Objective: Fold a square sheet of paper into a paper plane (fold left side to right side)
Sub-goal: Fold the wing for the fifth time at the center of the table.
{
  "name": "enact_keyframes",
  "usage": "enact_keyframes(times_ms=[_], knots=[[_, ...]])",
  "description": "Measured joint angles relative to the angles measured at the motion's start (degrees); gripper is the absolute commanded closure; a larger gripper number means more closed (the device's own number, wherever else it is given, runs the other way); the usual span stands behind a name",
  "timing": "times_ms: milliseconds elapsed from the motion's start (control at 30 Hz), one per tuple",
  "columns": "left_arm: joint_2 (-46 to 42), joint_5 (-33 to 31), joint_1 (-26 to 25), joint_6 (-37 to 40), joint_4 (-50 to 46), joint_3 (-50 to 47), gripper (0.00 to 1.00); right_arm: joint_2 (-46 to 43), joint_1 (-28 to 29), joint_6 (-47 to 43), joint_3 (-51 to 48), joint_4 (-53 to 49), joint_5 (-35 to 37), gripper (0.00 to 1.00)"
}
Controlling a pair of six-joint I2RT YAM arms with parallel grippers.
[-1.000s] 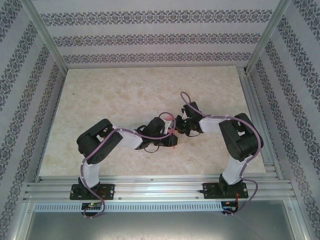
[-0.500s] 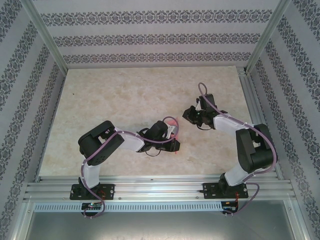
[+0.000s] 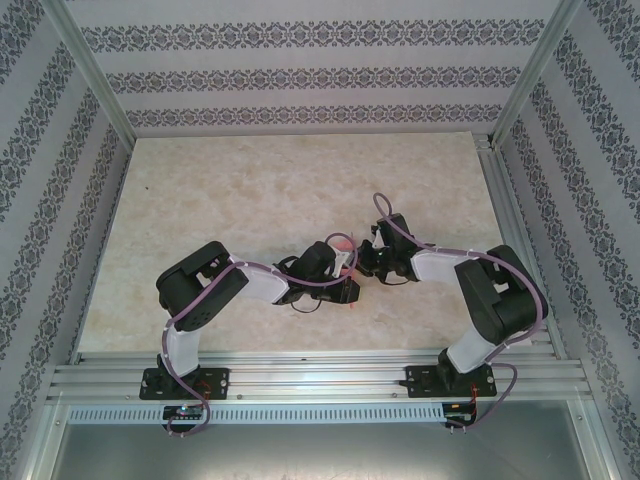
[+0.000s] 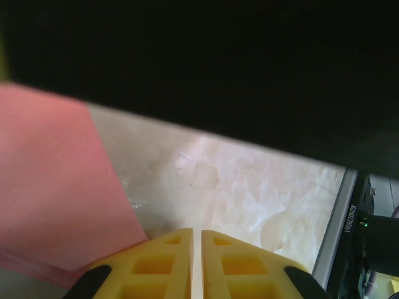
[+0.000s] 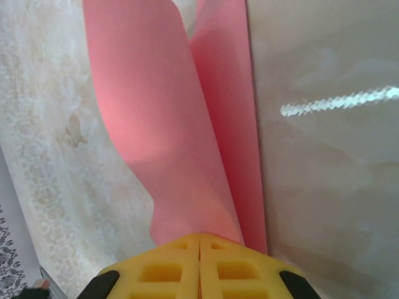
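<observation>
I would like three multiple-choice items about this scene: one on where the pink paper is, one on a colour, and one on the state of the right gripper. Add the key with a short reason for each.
1. Where on the table is the pink paper?
A) far left corner
B) near its middle
C) against the back wall

2. What colour are the gripper fingers?
A) yellow
B) blue
C) white

3. How is the right gripper?
A) wide open
B) shut on nothing
C) shut on the pink paper

Key: 1 B, the top view shows pink near the table's centre. 2 A, both wrist views show yellow fingers. 3 C, the paper comes out from between its closed fingers.
</observation>
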Motion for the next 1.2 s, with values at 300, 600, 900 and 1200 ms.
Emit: enact_keyframes(times_ms=[300,600,900,1200], knots=[[0.00,-0.37,0.48,-6.14,-0.37,0.04,0.87,7.56,-1.77,-1.88,5.53,0.52,-2.86,0.92],[0.00,-0.17,0.37,-3.54,-0.50,0.13,0.87,13.62,-3.61,-6.14,13.97,-3.08,-2.43,0.91],[0.00,0.24,0.33,-1.40,-0.52,0.11,0.87,18.80,-6.80,-10.97,22.73,-4.33,4.13,0.90],[-3.96,0.26,0.33,-1.29,-2.43,-3.54,0.86,19.58,-7.37,-11.21,23.80,-4.28,4.11,0.90]])
